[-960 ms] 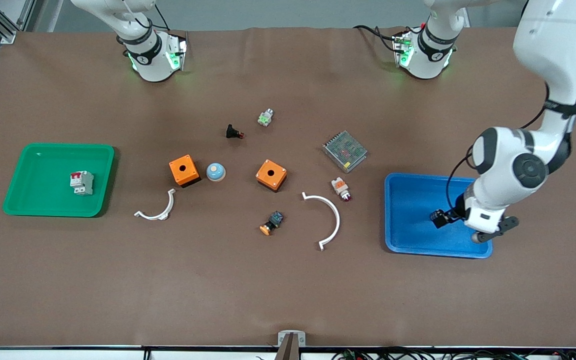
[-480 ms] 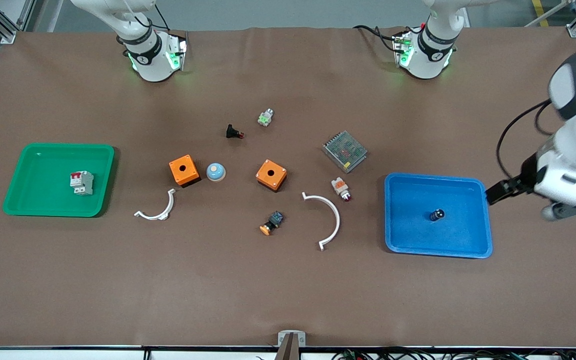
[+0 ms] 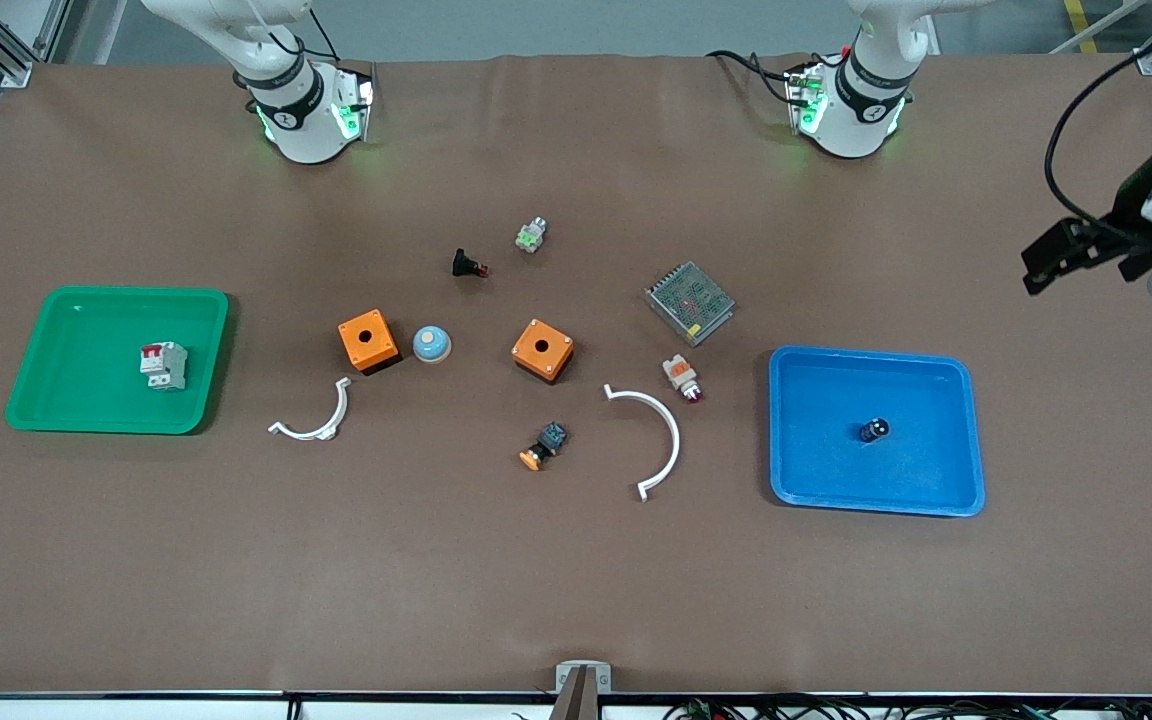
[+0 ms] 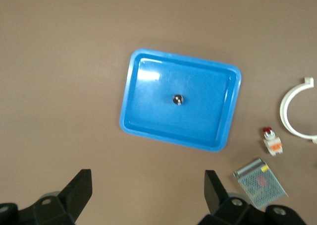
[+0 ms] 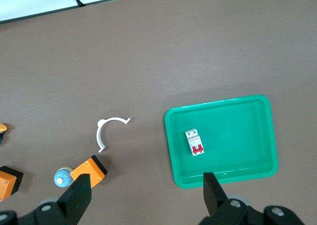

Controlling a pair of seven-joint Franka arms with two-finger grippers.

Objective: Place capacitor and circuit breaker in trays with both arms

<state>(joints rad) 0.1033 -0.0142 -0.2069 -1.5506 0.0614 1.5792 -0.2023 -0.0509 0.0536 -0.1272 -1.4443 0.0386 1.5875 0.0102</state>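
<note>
1. Front view: the capacitor [image 3: 873, 430] sits in the blue tray [image 3: 956, 440]; the left gripper [image 3: 1086, 255] hangs well apart
2. Left wrist view: its fingers [image 4: 79, 188] are spread wide, holding nothing
3. Right wrist view: the right gripper [image 5: 148, 195], wide and empty, hangs over the circuit breaker [image 5: 194, 142] in the green tray [image 5: 247, 136]

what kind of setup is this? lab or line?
Likely a robotics lab bench, not a line: two fixed arm bases at a brown-covered table, loose electrical parts such as a capacitor in a blue tray and a circuit breaker in a green tray.
</note>
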